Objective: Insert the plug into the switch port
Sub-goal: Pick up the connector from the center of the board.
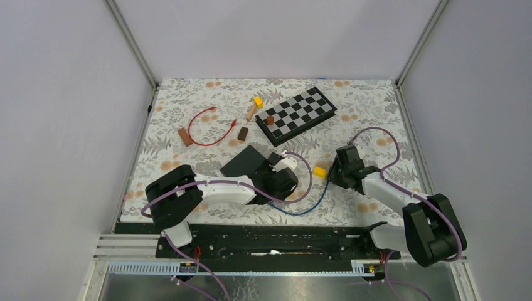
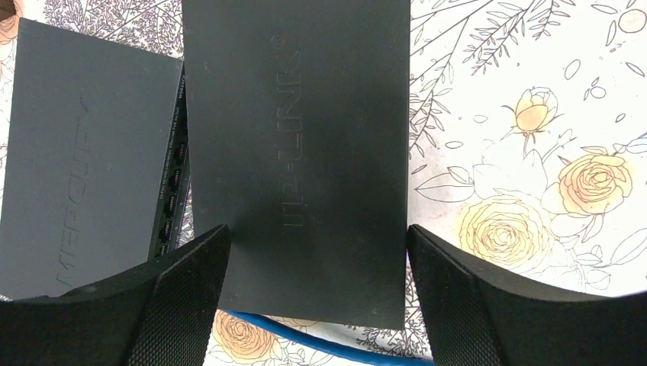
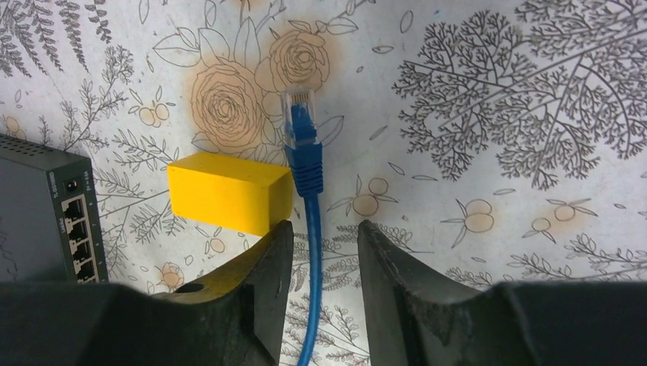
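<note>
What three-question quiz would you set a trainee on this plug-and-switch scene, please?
1. True or false: the blue plug is already plugged in.
2. In the right wrist view, what lies right beside the plug? A. a yellow block B. a red cable C. a chessboard
3. Fill in: the left gripper straddles the switch embossed ____.
Key: 1 false, it lies on the tablecloth; 2 A; 3 TP-LINK.

Yellow block (image 3: pixel 229 200) just beside plug (image 3: pixel 303 141), between it and switch (image 3: pixel 38 206); bare tablecloth (image 3: pixel 458 91) right of plug.
</note>
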`<state>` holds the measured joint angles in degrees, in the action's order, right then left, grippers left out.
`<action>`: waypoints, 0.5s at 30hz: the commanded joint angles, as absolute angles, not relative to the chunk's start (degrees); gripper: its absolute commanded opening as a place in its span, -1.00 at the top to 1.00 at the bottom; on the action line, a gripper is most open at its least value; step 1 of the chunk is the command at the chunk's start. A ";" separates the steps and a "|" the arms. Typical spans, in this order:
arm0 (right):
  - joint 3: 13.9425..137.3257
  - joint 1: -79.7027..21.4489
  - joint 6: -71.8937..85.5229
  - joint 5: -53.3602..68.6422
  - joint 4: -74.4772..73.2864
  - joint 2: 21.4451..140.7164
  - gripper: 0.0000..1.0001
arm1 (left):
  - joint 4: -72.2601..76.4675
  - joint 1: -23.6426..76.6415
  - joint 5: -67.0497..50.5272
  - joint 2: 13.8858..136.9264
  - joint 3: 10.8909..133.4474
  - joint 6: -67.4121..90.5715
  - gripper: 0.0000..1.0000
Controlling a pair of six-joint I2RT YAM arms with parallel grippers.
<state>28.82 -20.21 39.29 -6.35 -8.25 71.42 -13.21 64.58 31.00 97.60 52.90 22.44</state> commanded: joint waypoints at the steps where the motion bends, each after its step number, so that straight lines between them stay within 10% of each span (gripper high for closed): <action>1: 30.74 -21.30 38.42 -7.13 -7.66 74.49 0.14 | -16.58 63.72 25.18 99.86 51.09 23.79 -0.71; 15: 30.67 -21.97 37.29 -9.31 -7.20 72.95 1.00 | -12.51 63.72 20.03 101.85 53.22 15.16 -0.71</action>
<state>32.05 -21.39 37.54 -6.66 -5.67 77.38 -12.08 64.05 28.67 98.17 53.28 16.62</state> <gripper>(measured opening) 0.036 0.856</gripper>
